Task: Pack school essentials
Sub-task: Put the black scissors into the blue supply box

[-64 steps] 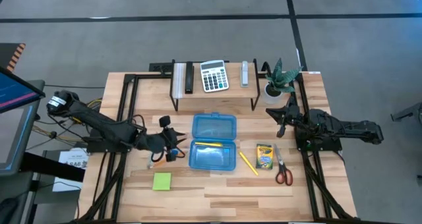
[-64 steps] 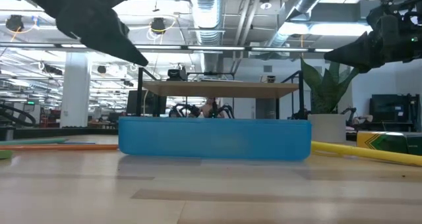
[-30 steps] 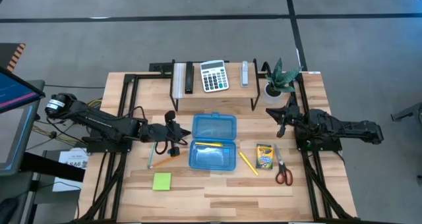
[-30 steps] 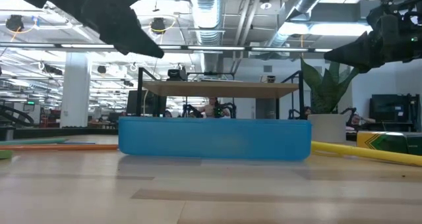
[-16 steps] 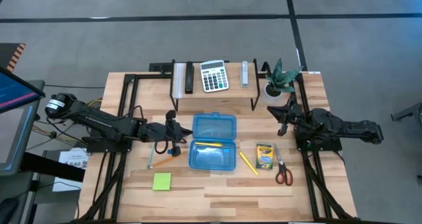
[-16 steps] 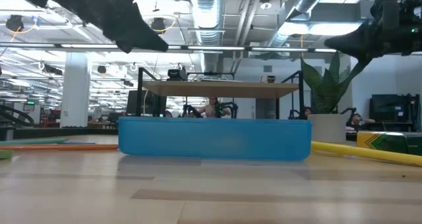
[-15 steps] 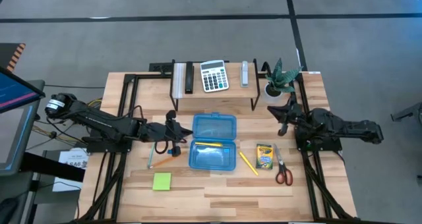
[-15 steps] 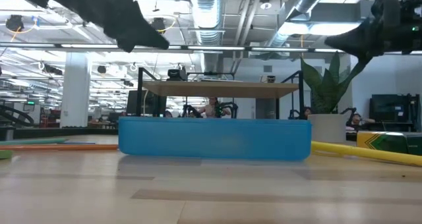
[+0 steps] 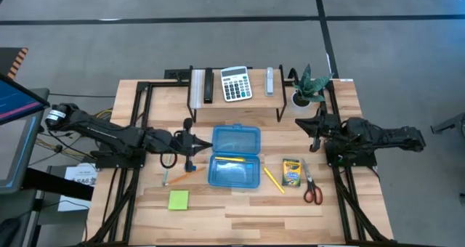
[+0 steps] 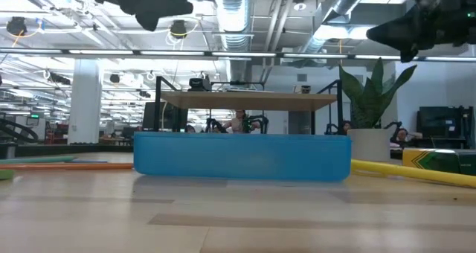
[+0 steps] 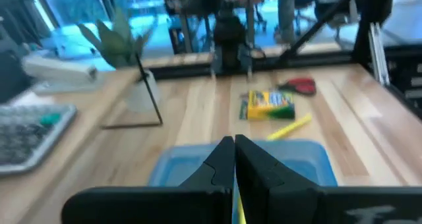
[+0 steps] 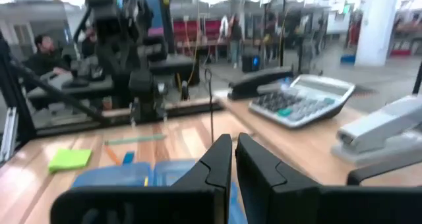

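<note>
The left claw [image 9: 195,143], its fingers pressed together and empty, is hanging beside the open blue plastic box [image 9: 235,158] mid-tabletop, and should open wide before dropping onto the thin pencils [image 9: 174,176] just below it.

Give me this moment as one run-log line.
left gripper: shut, empty, beside blue case | right gripper: slightly open, idle near potted plant | packed: one yellow pencil | outside: crayon box, scissors, sticky-note pad
</note>
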You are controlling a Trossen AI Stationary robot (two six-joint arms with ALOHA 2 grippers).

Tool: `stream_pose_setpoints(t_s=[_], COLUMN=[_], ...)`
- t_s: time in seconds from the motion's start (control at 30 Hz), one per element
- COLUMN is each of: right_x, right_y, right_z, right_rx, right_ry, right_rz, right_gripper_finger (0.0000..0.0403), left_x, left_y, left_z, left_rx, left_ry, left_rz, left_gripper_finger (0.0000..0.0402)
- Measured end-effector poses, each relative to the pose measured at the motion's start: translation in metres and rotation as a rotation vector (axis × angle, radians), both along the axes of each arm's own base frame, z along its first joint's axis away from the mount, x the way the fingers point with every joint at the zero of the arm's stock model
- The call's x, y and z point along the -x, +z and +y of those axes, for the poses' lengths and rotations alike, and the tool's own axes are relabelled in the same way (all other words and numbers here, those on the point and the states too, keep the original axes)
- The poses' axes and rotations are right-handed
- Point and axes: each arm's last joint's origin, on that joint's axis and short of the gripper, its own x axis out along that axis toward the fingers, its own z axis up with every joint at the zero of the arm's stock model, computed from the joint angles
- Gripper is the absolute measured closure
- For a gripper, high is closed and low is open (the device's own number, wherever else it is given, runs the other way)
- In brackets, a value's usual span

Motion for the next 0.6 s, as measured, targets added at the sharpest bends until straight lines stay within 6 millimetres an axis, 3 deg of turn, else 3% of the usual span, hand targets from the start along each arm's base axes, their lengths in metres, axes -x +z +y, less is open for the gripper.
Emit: stream_pose_setpoints(t_s=[0.33,0.6], right_x=[-0.025,-0.036], right_y=[0.025,0.039], right_z=[0.008,0.015], right_rx=[-0.033,-0.154], right_ry=[0.057,0.064], right_rz=[0.232,0.467], right_gripper_finger=[0.0353,0.0353], left_x=[0.004,0.005], left_y=[0.004,-0.003], left_z=[-0.001,-0.001], left_rx=[0.007,0.023], left_ry=[-0.047,-0.081], left_rz=[-0.009,0.004], left_gripper_finger=[0.04,0.04])
